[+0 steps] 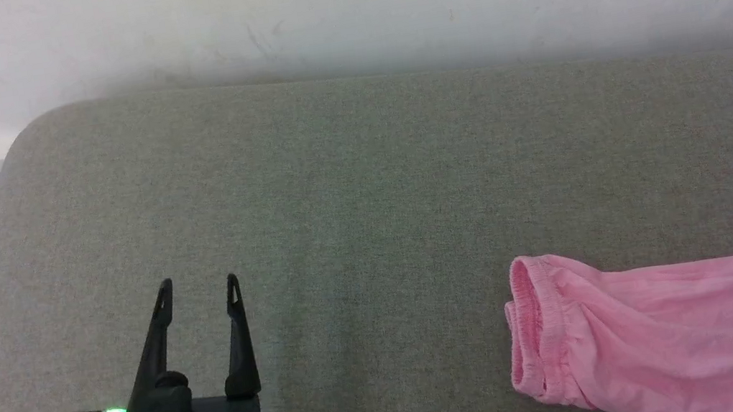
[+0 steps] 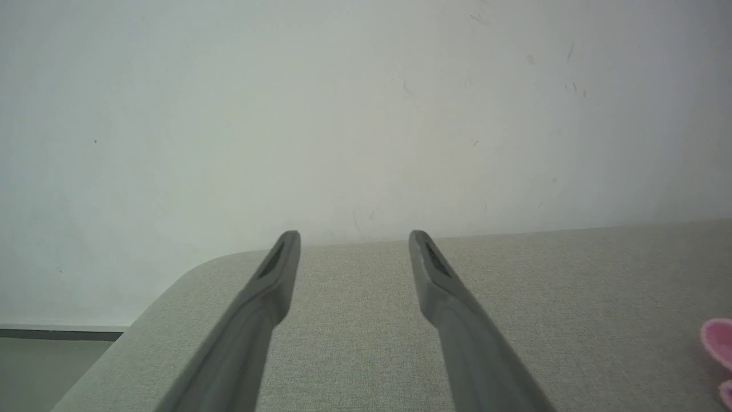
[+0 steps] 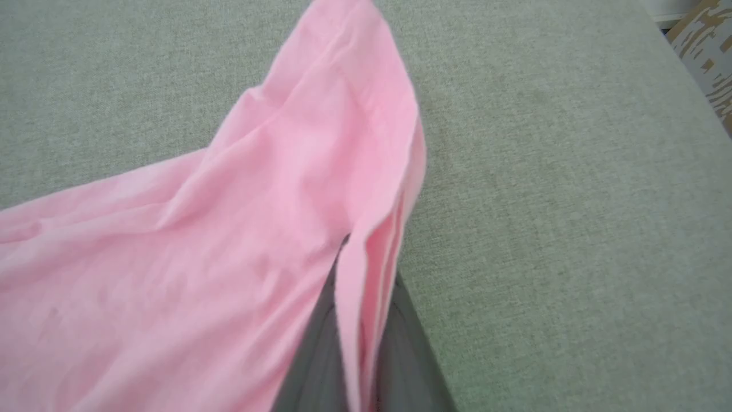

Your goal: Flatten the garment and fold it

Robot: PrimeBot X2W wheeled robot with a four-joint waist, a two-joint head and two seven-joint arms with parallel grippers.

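Garment (image 1: 683, 333): light-pink shorts of thin, soft cloth; lies on the grey cushion (image 1: 363, 184) at the robot's right, near the front edge, running off the right side of the head view; gathered waistband (image 1: 537, 326) faces the middle of the cushion, its opening a little slack.

Handling, by judgement: very light and limp, with no stiffness of its own; will drape and bunch from any single hold; likely to drag rather than slide on the woven cushion; not fragile, though thin cloth may slip from a narrow pinch.

Where to hold, by judgement: waistband corners or leg hems, where the doubled, stitched edges give a firmer bite; two spaced holds needed to pull it flat.

Right gripper (image 3: 366, 297): closed on a doubled edge of the cloth, the fold rising between its two dark fingers; which edge of the shorts, cannot tell.

Left gripper (image 1: 198, 282): fingers spread, nothing between them; over bare cushion, well apart from the garment.

Pale wall (image 1: 337, 7) behind the cushion.
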